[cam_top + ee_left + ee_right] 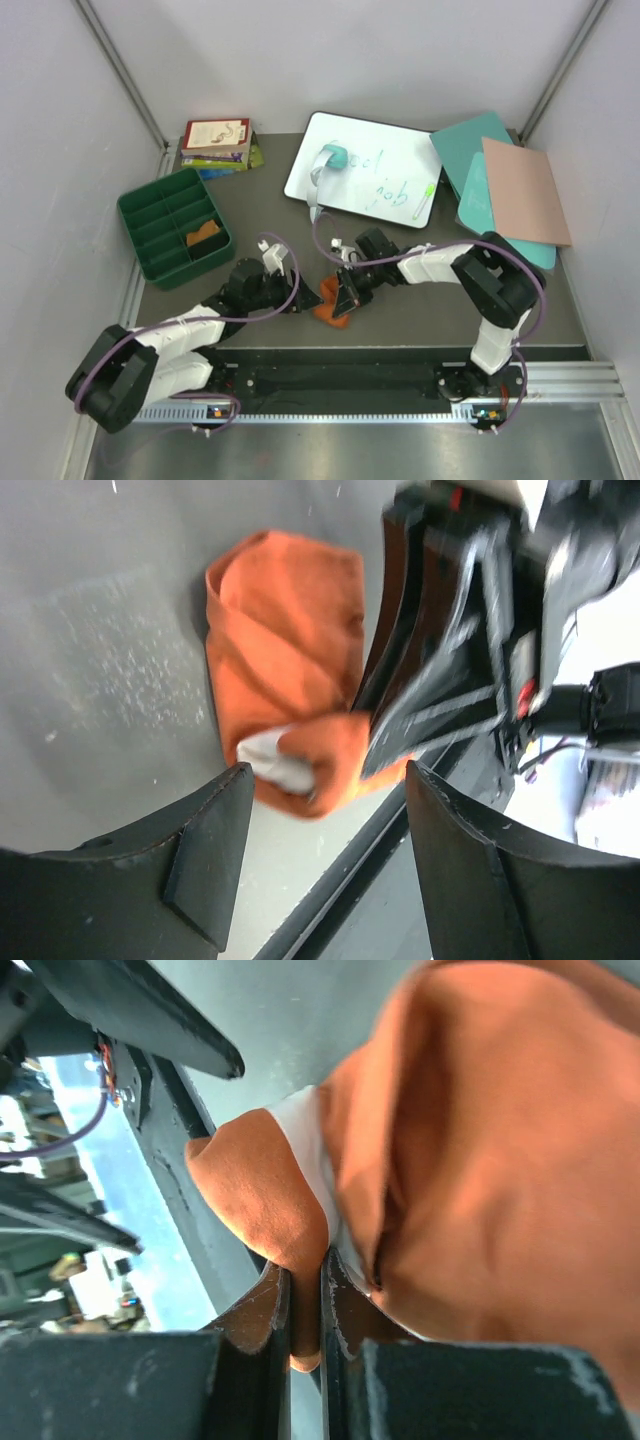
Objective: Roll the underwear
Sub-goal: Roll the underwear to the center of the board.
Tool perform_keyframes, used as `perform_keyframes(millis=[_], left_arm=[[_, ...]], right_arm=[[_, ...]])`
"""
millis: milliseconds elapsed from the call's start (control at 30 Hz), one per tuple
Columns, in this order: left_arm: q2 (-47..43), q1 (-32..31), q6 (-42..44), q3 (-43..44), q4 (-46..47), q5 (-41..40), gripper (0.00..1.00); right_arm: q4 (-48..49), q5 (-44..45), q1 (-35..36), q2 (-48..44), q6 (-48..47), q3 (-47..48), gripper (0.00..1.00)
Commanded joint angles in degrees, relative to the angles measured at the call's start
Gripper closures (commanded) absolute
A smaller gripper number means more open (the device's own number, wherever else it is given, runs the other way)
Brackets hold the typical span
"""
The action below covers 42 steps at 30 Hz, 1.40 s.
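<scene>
Rust-orange underwear (335,310) bunched near the front edge of the desk (262,210), my right pincer (305,1290) clenched on a fold, plain only from its wrist, left pincer (330,780) released over it, overhead, green tray (140,215) holds tan underwear (203,233).

left arm (175,340) stretched low toward table centre, left gripper (328,780) jaws wide apart. right arm (440,262) folded round from the right, right gripper (305,1272) jaws almost together, pinching a fold of orange brief (260,1190). grippers close together, tips facing.
</scene>
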Motion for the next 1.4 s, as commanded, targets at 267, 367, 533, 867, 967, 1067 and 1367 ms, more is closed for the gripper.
perform_keyframes(millis=[267,367,533,867,967,1067,1367], left_arm=[[10.93,-0.69,-1.0,-3.89,22.6,3.56,0.37],[12.6,-1.04,-0.91,-4.15,23.48,2.15,0.41],[15.05,-1.3,-1.18,-4.33,22.7,-0.75,0.76],[20.42,-1.39,-2.85,-0.28,12.67,-3.83,1.0],[21.91,-1.39,-3.99,-0.02,14.69,-2.69,1.0],[23.15,-1.39,-4.34,0.77,14.52,-2.51,1.0],[24.64,-1.39,-5.22,0.69,15.39,-2.42,1.0]], right_arm=[[-3.08,-6.16,-4.9,6.32,-2.1,5.01,1.0],[-3.09,-6.51,-5.6,7.47,-2.11,5.19,1.0],[-2.47,-6.68,-6.74,7.65,-1.49,5.36,0.94],[-1.86,0.87,-10.17,-5.97,2.02,-1.92,0.3],[0.51,1.14,-10.09,-8.43,4.13,-5.79,0.19],[4.81,1.58,-10.09,-8.88,6.41,-9.56,0.17],[16.6,1.66,-10.0,-6.16,11.96,-15.38,0.22]])
